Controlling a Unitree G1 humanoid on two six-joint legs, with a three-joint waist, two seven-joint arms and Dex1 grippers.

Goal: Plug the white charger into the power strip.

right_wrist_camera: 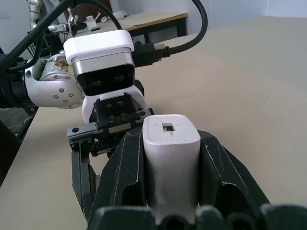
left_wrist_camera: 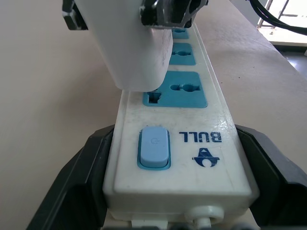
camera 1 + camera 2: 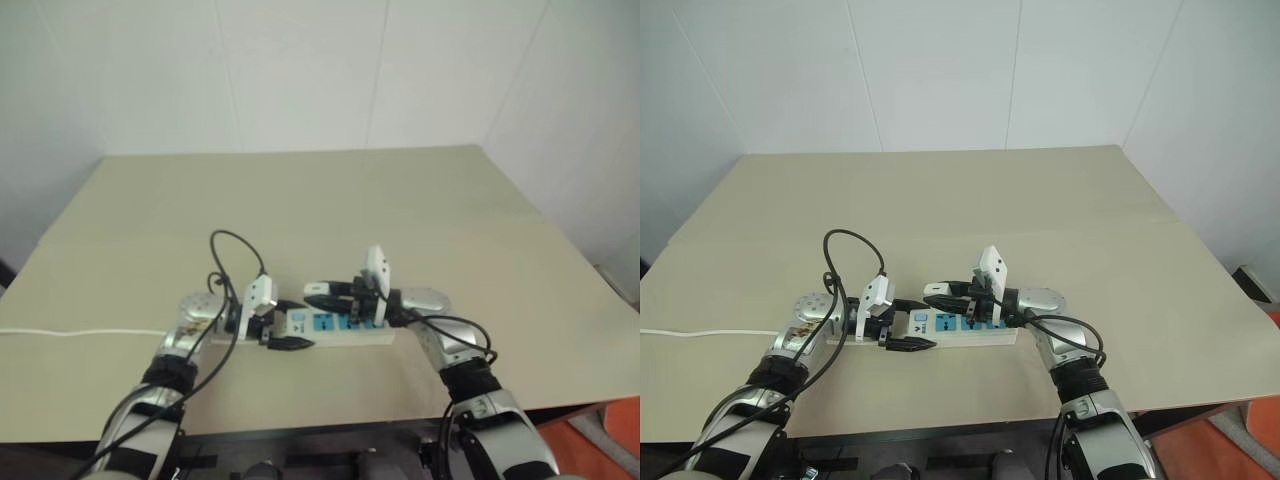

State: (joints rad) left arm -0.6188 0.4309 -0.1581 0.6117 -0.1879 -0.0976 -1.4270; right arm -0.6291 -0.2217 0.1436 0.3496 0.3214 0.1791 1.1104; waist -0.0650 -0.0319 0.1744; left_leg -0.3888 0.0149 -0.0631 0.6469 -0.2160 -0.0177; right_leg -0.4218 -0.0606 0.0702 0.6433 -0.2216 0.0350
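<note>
White plastic fills both my grips near the beige desk's (image 3: 940,190) front edge: my left gripper (image 2: 168,158) clamps the long blue-socketed power strip (image 2: 177,143), my right gripper (image 1: 170,158) clamps the small cube charger (image 1: 170,143) above its first socket. I should square the prongs, then press straight down. The strip reads "BULL".

**Four cameras, one shared strip**

I'm looking down and forward from the two head eyes over the table (image 3: 330,190). My wrist cameras are sitting very close, facing each other along the power strip (image 2: 177,139), both sharing the white charger (image 1: 170,153).
</note>
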